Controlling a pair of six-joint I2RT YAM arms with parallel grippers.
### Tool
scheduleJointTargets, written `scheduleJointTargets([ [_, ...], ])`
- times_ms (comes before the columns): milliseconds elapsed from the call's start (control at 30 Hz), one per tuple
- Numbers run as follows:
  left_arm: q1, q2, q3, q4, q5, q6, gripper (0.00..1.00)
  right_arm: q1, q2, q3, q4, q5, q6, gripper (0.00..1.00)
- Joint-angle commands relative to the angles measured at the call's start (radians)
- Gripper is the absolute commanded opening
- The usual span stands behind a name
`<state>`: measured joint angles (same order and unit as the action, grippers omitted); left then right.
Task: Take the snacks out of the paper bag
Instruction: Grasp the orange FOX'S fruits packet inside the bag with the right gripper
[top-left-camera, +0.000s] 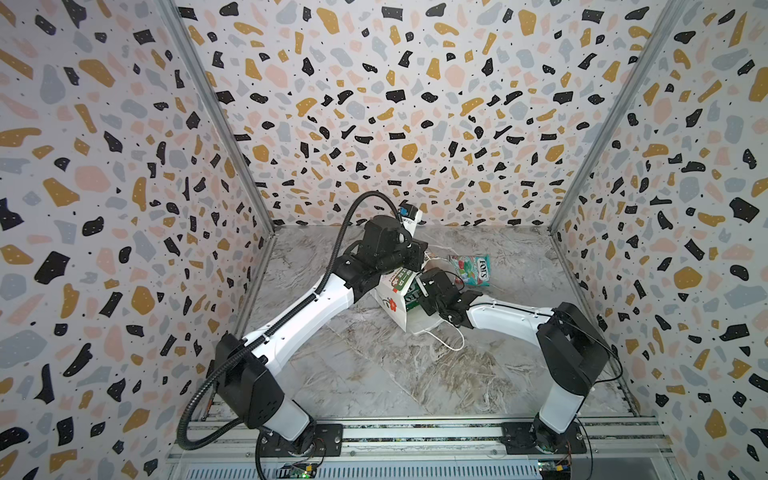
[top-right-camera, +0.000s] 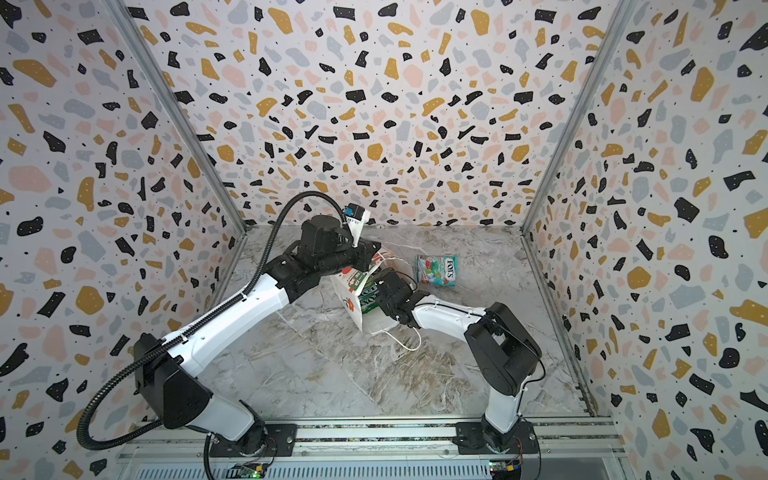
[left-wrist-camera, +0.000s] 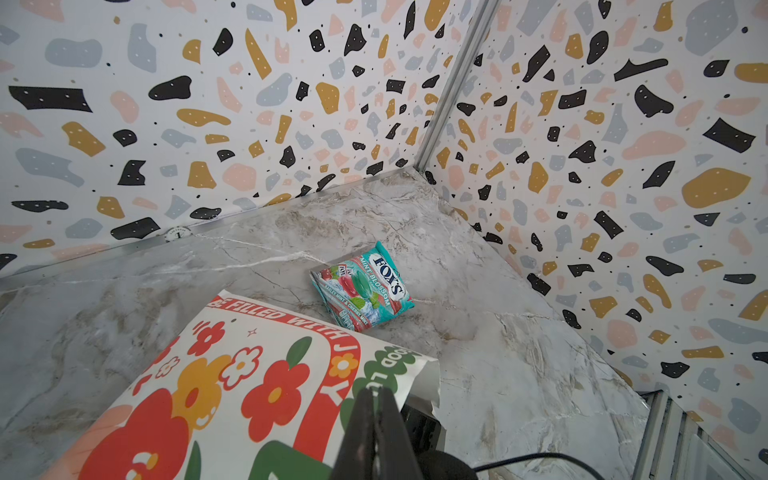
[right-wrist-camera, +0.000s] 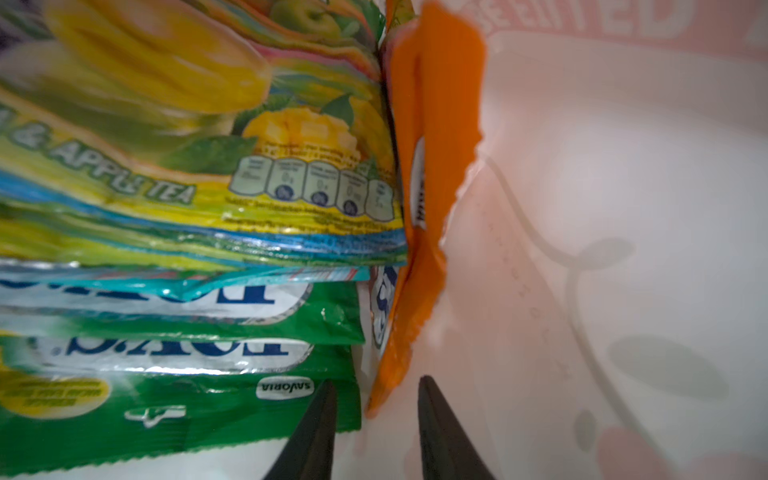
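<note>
Orange packet (right-wrist-camera: 432, 166): stands on edge straight ahead of the right claw (right-wrist-camera: 376, 378), lower corner between the parted jaws, not yet pinched. Pressed against it on one side, a flat stack: green-yellow apple-tea packet (right-wrist-camera: 187, 137), a teal edge (right-wrist-camera: 166, 286), two green packets (right-wrist-camera: 166, 399) nearest one fingertip. All inside the paper bag (top-left-camera: 390, 299), tipped over with its mouth toward the right claw. Left claw (left-wrist-camera: 376, 395) clamped shut on the bag's rim. Mint Blossom packet (left-wrist-camera: 363, 286) already out, flat on the table (top-left-camera: 374, 374) beyond the left claw, clear of the bag.

Possible trouble:
- Slipping out of a corner-only pinch, the film being glossy and slick.
- Catching the bag's inner wall (right-wrist-camera: 623, 208), just beside the other fingertip, and dragging or tearing it.
- Pulling tightly packed neighbours out along with it.
- Snagging the loose cord handle (top-left-camera: 451, 340) lying under the right wrist.
- Ripping at the left claw's hold, with the rim there already looking ragged.

Packets: thin crinkled film, crimped flat seams, pillow-flat. Bag: matte thin paper, creased, floral print showing faintly through from outside. Handle: thin limp white cord. Table: smooth, marble-patterned, faint sheen.
</note>
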<state>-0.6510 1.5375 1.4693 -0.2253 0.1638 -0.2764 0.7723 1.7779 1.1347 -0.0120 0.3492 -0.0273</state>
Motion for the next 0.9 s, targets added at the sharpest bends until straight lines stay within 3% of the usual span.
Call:
scheduleJointTargets([
  [0, -0.003, -0.027, 0.046, 0.02, 0.011, 0.011, 0.0, -0.014, 0.011, 0.049, 0.02, 0.002, 0.01, 0.35],
  [333, -0.003, -0.028, 0.045, 0.018, 0.014, 0.013, 0.0, -0.045, 0.081, 0.098, 0.04, -0.019, -0.011, 0.33],
  [633, -0.003, -0.022, 0.037, 0.022, 0.006, 0.012, 0.0, -0.054, 0.031, 0.04, 0.096, -0.13, -0.024, 0.0],
  [867, -0.003, -0.011, 0.036, 0.022, -0.008, 0.007, 0.0, -0.056, -0.068, -0.065, 0.144, -0.177, -0.006, 0.0],
])
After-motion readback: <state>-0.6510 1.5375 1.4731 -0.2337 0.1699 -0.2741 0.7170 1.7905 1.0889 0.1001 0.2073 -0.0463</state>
